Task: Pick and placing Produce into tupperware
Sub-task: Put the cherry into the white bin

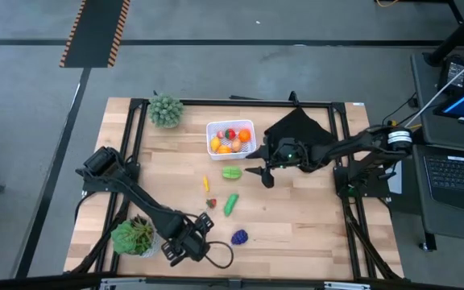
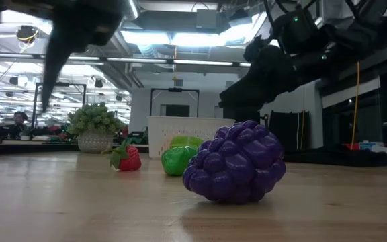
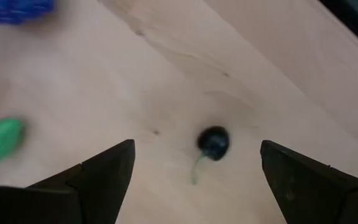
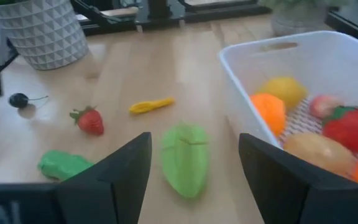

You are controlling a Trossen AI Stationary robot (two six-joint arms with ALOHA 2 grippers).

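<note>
A white tub (image 1: 230,138) at the worktop's (image 1: 296,217) twelve o'clock held orange, yellow and red produce (image 1: 232,140). The right hand (image 1: 266,179), half open and empty, hovered near a green fruit (image 1: 231,172). The left hand (image 1: 205,222) gaped wide, empty.

The surface (image 1: 296,217) is pale wood with visible grain and a soft matt sheen. The tub (image 4: 303,62) is white plastic, smooth-walled with a slotted floor. The grapes (image 2: 235,163) are glossy, knobbly purple plastic. The cloth (image 1: 298,126) is matt black fabric. The green fruit looks matt and ribbed.
</note>
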